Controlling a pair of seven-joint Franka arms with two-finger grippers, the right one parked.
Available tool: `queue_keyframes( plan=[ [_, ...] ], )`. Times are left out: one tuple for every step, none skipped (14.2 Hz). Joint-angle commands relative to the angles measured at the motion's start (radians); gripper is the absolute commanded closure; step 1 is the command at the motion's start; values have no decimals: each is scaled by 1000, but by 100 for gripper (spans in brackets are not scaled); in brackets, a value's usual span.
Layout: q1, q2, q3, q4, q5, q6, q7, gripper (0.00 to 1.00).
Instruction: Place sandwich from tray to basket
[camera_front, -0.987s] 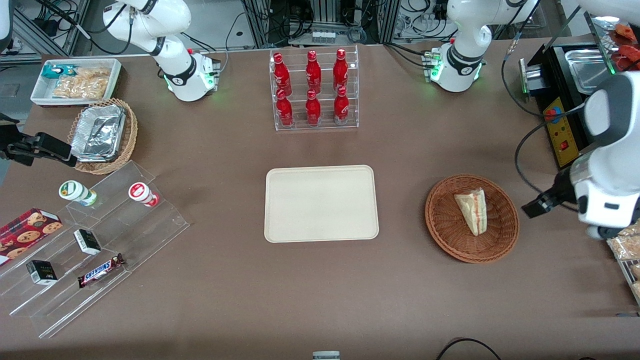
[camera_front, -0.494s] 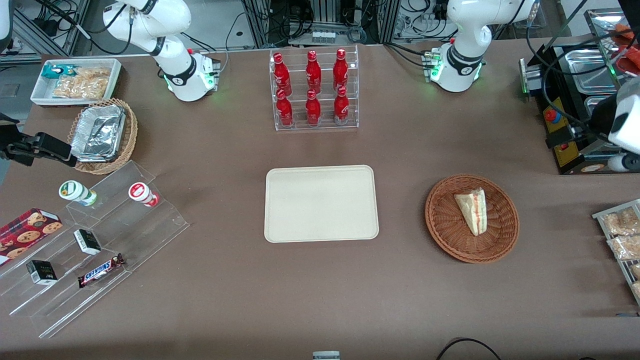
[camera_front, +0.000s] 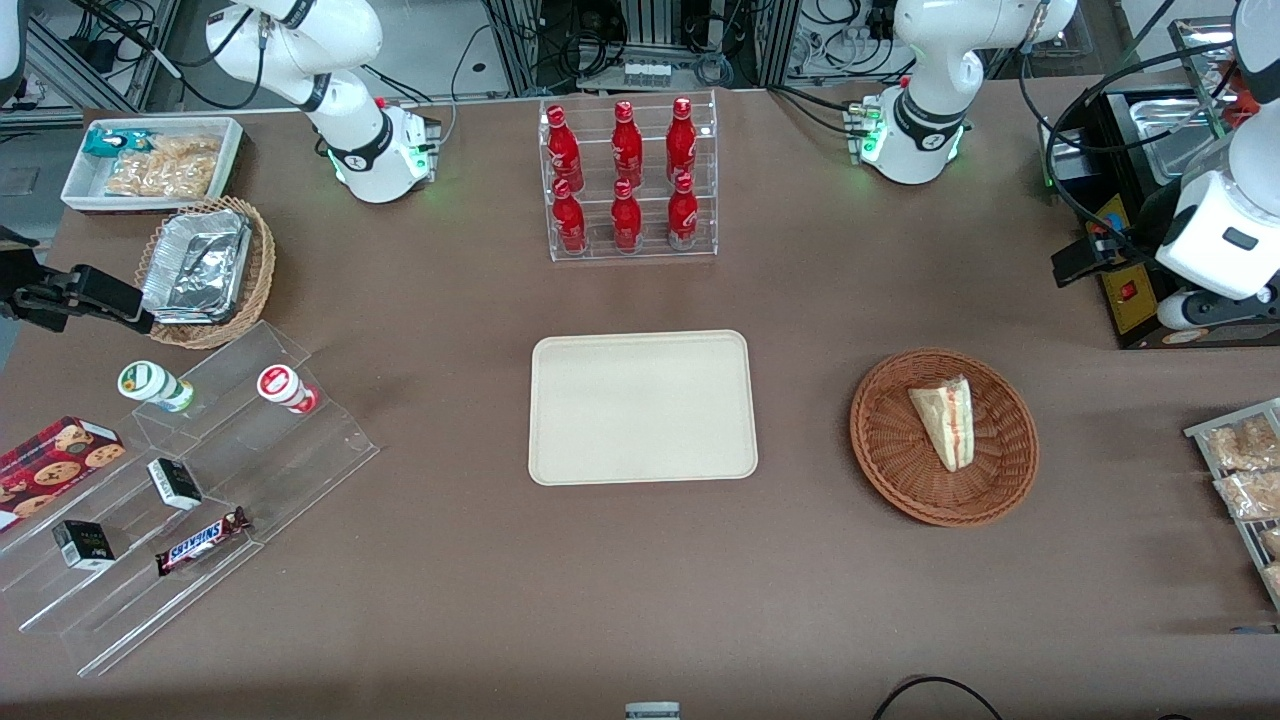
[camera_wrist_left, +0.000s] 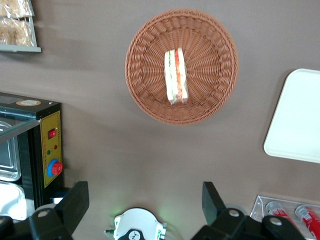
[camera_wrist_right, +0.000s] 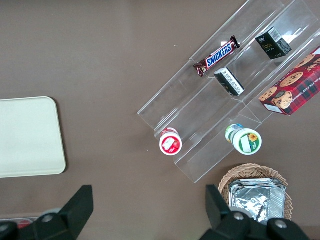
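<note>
In the front view the working gripper (camera_front: 1078, 262) hangs beside the oven's yellow panel, farther from that camera than the round brown wicker basket (camera_front: 872, 432). The wrapped wedge sandwich (camera_front: 946, 424) lies in this basket, apart from the gripper. The left wrist view shows the gripper (camera_wrist_left: 145, 200) open, nothing between its fingers, with the sandwich (camera_wrist_left: 176, 75) inside the basket (camera_wrist_left: 139, 75). A flat cream-white tray (camera_front: 643, 408) lies on the table beside the basket, toward the parked arm's end; the left wrist view shows part of that tray (camera_wrist_left: 300, 117).
The black oven (camera_front: 1135, 320) stands at the working arm's end, and a rack of wrapped food (camera_front: 1248, 492) is nearer the front camera. A clear holder of red bottles (camera_front: 632, 252) stands farther from that camera than the tray. A stepped clear stand (camera_front: 300, 450) is toward the parked arm's end.
From near the basket, the gripper moved away from the front camera to the oven, then slightly toward the parked arm's end. Sandwich and basket stayed put.
</note>
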Motion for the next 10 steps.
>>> queue_keyframes(
  plan=[
    [-2,-13,2,-13,-5,-42,19,0],
    [-2,-25,2,-30,-3,-29,19,0],
    [-2,-36,2,-42,-6,-12,19,0],
    [-2,-53,2,-57,-6,-9,34,0],
    [2,-62,2,-62,-8,-9,86,0],
    [4,-60,3,-58,-8,-10,127,0],
    [2,-53,3,-50,-9,-9,127,0],
    [1,-44,3,-41,-8,-10,124,0],
    [-1,-31,2,-28,-6,-9,112,0],
    [-1,-25,2,-18,-8,-9,94,0]
  ],
)
